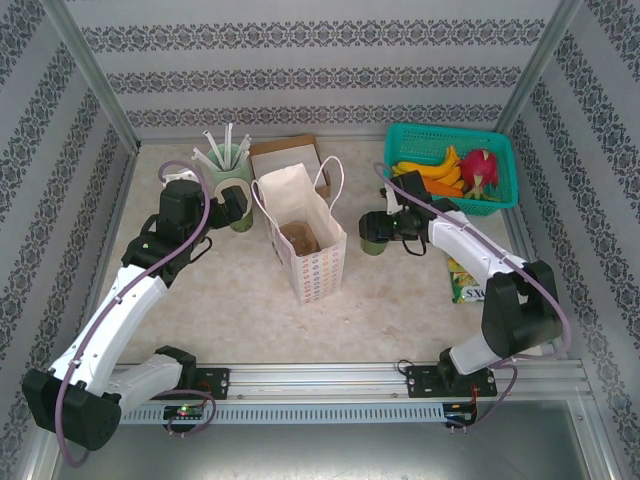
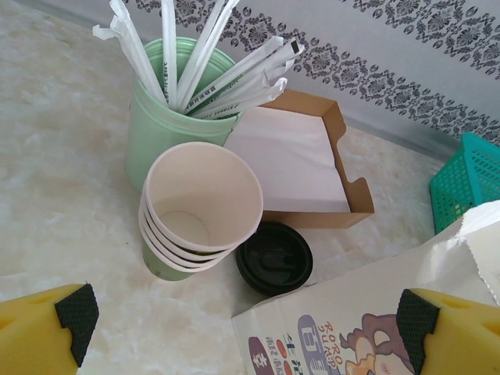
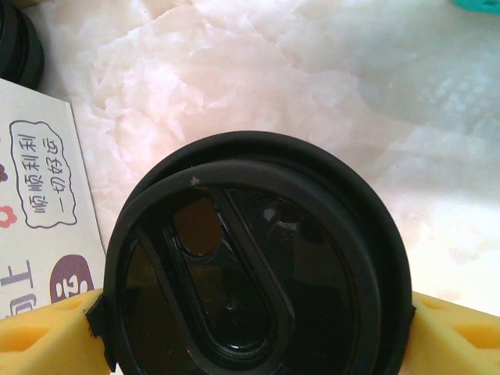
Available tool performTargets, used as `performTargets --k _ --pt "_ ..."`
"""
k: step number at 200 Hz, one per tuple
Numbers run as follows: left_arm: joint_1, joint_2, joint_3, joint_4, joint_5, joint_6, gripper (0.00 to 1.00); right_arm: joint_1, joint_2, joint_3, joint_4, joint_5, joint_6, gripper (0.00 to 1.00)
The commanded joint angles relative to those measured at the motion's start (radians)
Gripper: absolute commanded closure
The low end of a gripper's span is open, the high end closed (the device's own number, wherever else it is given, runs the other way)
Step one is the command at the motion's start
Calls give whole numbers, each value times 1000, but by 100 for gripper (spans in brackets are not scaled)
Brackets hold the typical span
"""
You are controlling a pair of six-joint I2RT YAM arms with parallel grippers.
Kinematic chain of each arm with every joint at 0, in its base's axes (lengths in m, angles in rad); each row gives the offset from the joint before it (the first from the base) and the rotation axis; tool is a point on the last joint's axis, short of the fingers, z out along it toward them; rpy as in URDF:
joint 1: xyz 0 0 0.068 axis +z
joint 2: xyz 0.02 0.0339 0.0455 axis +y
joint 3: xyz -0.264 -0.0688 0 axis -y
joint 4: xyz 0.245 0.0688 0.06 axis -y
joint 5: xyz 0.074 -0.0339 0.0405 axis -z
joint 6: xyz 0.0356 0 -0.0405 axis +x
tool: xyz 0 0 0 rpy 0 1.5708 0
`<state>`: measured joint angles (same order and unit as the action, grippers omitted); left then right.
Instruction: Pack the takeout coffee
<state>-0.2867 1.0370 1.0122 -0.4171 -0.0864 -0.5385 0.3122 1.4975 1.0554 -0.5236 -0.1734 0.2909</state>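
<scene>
Closest to the lens in the right wrist view is the black lid (image 3: 258,266) of the takeout coffee (image 1: 374,240). The right gripper (image 3: 254,340) straddles it: one yellow finger (image 3: 43,340) shows past the lid's rim on the side toward the paper bag (image 1: 305,245), the other on the side away from it. Those jaws stand wide about the cup, but the lid hides where the pads would meet the cup wall, so I cannot tell whether they pinch it or merely flank it. From above, the cup stands upright on the table just to the right of the bag and apart from its printed wall. Its long axis is vertical, in line with the bag's upward-facing mouth. That is the relation the coming move turns on, in my judgement — the coffee sits between the right jaws and the bag lies to its left. The cup would have to rise above the bag's rim and handles before travelling left and down, held level throughout. The right arm is plainly the nearer one. The left gripper (image 1: 232,208) hangs off the bag's back-left corner — jaws spread fully, holding nothing — over a stack of lidless cups (image 2: 199,211) and a spare lid (image 2: 275,258) beside the bag.
</scene>
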Motion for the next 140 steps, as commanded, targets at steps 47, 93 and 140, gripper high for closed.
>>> performTargets --k 47,93,140 --pt "1 6 23 32 5 33 0 15 6 9 -126 -14 37 12" --pt "2 5 29 11 -17 50 0 16 42 103 -191 -19 56 8" --pt "2 16 32 13 -21 60 0 18 93 202 -325 15 97 2"
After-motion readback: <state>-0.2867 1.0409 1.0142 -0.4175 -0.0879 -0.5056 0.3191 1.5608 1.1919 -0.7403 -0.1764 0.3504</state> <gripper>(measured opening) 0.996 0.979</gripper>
